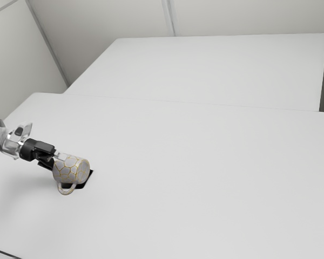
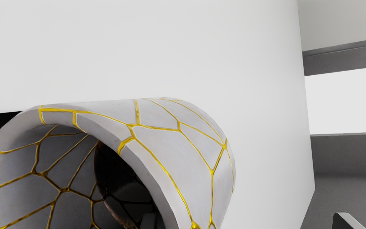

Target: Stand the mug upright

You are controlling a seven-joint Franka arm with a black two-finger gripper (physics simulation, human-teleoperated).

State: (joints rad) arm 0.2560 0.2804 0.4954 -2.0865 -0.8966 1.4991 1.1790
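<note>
Exterior view: mug handle [image 1: 65, 193]; wrist view: interior [image 2: 71, 168]

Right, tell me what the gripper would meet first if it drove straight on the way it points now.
Most likely the mug: its mouth faces the gripper and one finger shows within the opening, so that finger would probably meet the inner bottom. Depth is unclear.

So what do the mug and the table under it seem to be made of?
The mug looks ceramic, probably stoneware: thick rounded rim, pale grey body, soft sheen, and gold lines that catch the light like metallic inlay, though they could be painted. The table seems matte laminate or painted board: even off-white, no visible grain, no sharp reflections.
</note>
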